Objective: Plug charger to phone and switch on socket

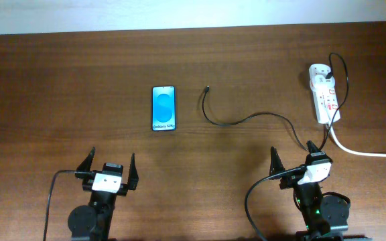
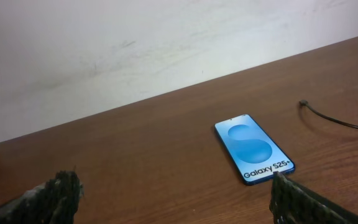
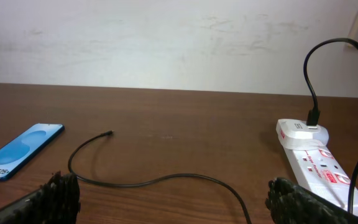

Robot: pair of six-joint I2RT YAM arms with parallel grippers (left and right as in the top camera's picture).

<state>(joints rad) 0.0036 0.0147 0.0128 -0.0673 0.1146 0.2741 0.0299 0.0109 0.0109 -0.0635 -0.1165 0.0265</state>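
Needs the spread right hand [image 1: 291,151] lowered onto the charger [image 1: 246,119] just behind its plug tip [image 1: 208,88], near the phone [image 1: 163,108].

Even, soft light; wrist-view fingers [image 2: 55,196] blurred.

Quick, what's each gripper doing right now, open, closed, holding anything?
Left gripper: open, holding nothing.
Right gripper: open, holding nothing.
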